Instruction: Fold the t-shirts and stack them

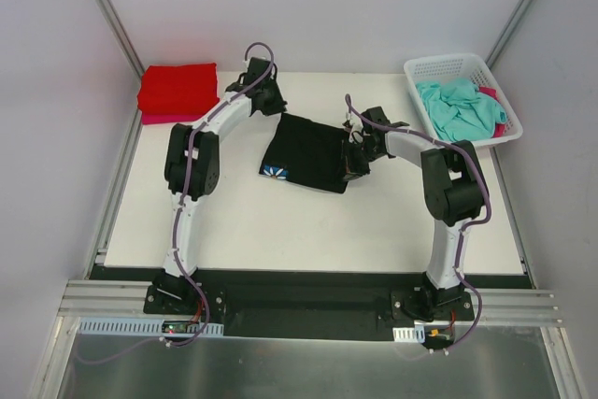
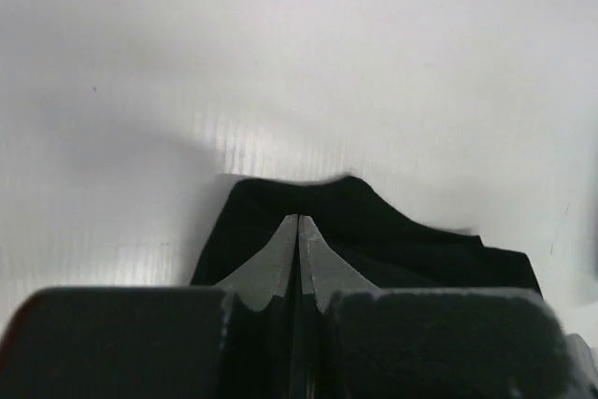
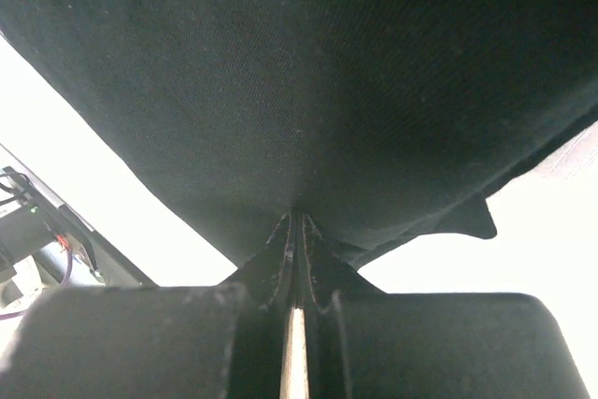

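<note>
The black t-shirt (image 1: 304,154) is being held at mid-table. Its right edge is being pinched between the pressed-together fingers of the right gripper (image 3: 297,221), while the left gripper (image 2: 298,223), likewise closed tight, is apparently empty near its far corner. For a square fold, both edges should be pinched and carried across together, the cloth being kept taut and level.

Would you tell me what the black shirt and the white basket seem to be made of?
The black shirt: soft knit cloth, matte; fine weave shows in the right wrist view. The basket: likely rigid white plastic, with a slotted mesh wall.
</note>
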Controlling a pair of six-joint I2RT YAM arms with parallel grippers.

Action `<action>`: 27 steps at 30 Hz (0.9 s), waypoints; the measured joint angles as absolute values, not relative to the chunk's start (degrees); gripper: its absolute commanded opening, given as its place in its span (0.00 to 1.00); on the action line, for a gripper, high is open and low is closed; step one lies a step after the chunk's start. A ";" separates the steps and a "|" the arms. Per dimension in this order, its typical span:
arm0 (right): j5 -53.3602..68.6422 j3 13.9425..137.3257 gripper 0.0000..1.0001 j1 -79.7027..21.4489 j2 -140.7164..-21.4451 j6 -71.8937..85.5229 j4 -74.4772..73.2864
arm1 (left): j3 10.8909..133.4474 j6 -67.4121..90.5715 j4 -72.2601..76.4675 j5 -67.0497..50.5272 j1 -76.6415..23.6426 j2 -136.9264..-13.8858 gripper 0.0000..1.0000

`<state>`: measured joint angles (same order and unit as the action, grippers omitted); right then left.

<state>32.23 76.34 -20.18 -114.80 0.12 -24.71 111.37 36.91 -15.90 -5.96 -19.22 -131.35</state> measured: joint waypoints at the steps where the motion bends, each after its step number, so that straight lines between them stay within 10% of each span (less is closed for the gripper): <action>1: 32.23 76.36 0.01 -20.16 -114.80 -0.08 -24.86 | 112.16 36.91 -15.57 -5.96 -18.90 -132.05 0.00; 16: 32.18 76.62 0.01 -20.18 -114.80 -1.17 -27.00 | 112.95 36.84 -12.75 -6.39 -17.56 -139.17 0.00; 27: 30.68 77.28 0.01 -20.53 -110.98 -1.10 -29.08 | 102.98 31.14 -15.53 -1.23 -17.54 -121.80 0.12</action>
<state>30.68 77.28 -20.53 -110.98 -1.10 -29.08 102.98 31.14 -15.53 -1.23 -17.54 -121.80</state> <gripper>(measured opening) 0.010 0.076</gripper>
